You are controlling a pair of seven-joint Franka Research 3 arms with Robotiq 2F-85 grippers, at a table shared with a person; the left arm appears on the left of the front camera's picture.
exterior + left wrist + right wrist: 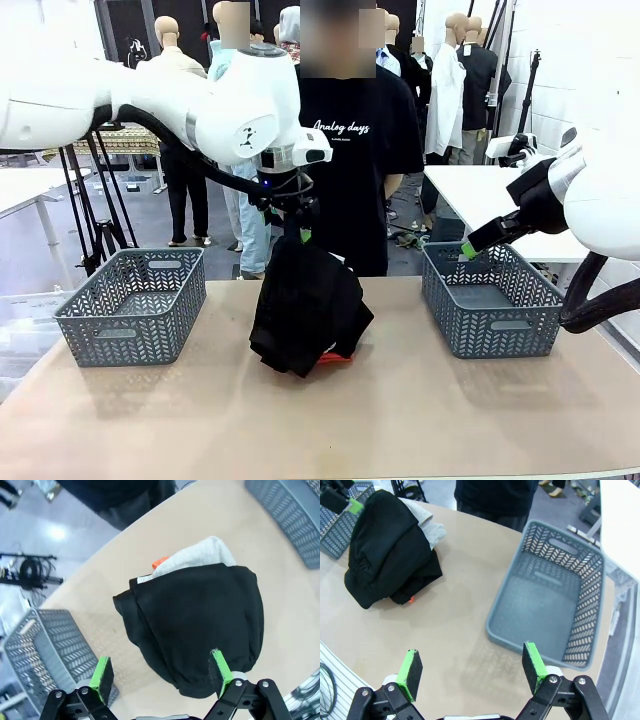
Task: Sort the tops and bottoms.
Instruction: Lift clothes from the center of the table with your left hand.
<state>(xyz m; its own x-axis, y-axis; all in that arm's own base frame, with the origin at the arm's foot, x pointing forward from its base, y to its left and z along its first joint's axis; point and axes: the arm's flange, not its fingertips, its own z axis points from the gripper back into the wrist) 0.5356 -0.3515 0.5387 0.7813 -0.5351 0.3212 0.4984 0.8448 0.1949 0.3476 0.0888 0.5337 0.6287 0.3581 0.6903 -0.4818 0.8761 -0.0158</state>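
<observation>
1. The black bottoms (305, 300) (200, 625) (385, 550) are lying heaped on top of one pile, midway between the table's (300, 430) left and right edges. I cannot tell one black garment from the other.
2. The light grey top (200, 555) (427, 522) is poking out from under the black cloth on the pile's far side. The orange-red top (335, 357) (160, 561) (411, 599) is showing as a sliver at the pile's base.
3. The left gripper (303, 232) (160, 657) is hanging right over the heap's peak with its jaws spread wide and nothing clamped between them. One pad is overlapping the black cloth's edge; contact is not clear.
4. The right gripper (468, 248) (470, 650) is hovering above the right basket's near-left rim, its jaws standing fully apart and empty.
5. The left basket (130, 325) (45, 645) is sitting by the table's left edge and the right basket (500, 330) (590, 625) by its right edge, both well apart from the pile.
6. A person (355, 150) in a black T-shirt is standing at the far edge, behind the pile.
</observation>
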